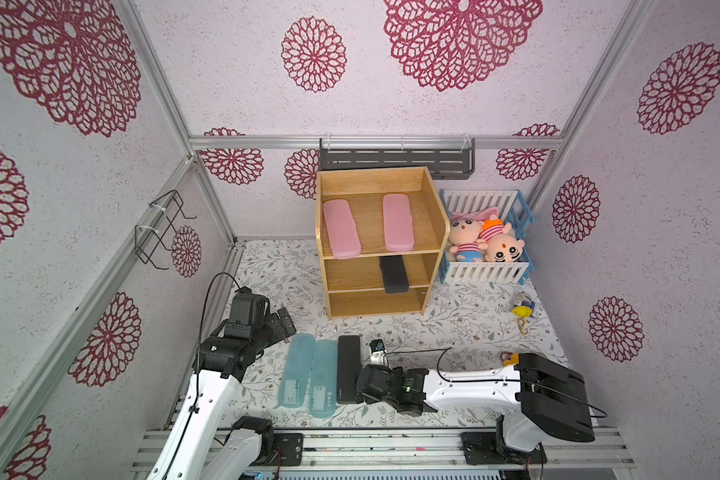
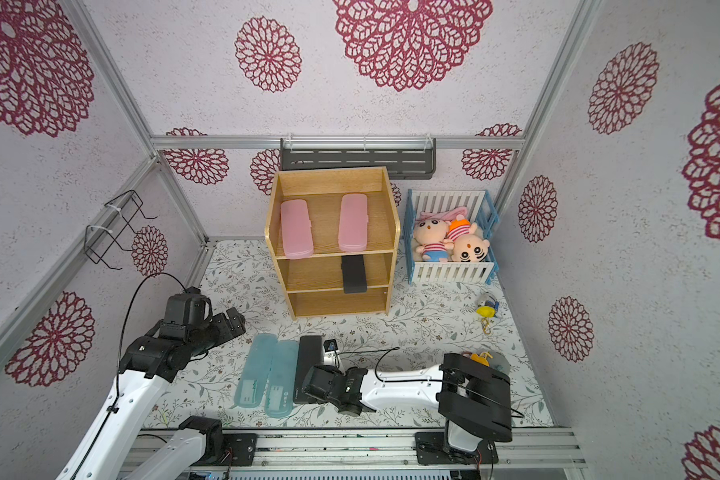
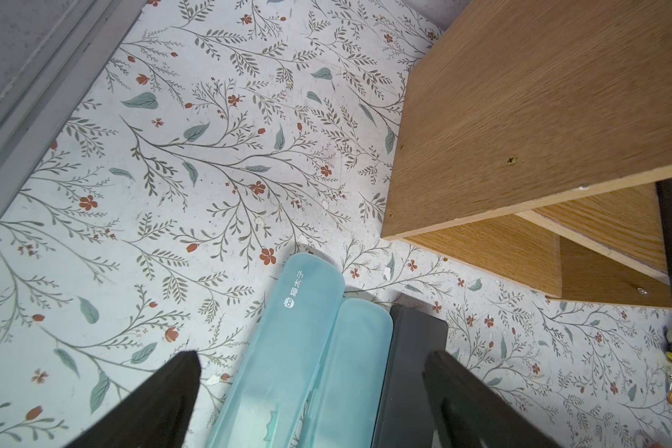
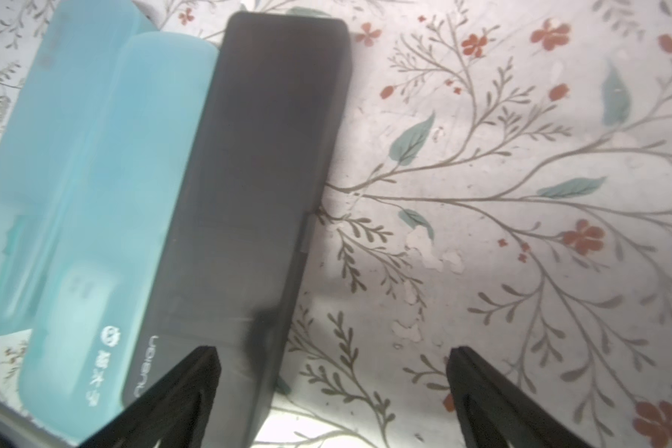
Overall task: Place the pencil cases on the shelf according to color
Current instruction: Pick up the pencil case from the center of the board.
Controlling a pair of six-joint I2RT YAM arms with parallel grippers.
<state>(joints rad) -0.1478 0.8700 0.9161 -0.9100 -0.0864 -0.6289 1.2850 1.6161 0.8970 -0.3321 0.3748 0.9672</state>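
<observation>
The oak shelf (image 1: 431,232) stands at the back of the table. Two pink pencil cases (image 1: 341,228) (image 1: 398,228) lie on its top tier, and a black one (image 1: 393,274) pokes out of the middle tier. On the table lie two light blue cases (image 1: 295,370) (image 1: 324,378) and a black case (image 1: 348,368), side by side and touching. My right gripper (image 4: 332,357) is open at the black case's (image 4: 264,174) near end, one finger over it, the other over bare table. My left gripper (image 3: 313,360) hangs open above the blue cases' (image 3: 288,349) far ends.
A white-and-blue crib (image 1: 485,272) with plush toys stands right of the shelf. A yellow keychain toy (image 1: 522,311) lies in front of it. My right wrist camera is beside the black case. A grey rack (image 1: 395,160) and a wire holder (image 1: 163,228) hang on the walls.
</observation>
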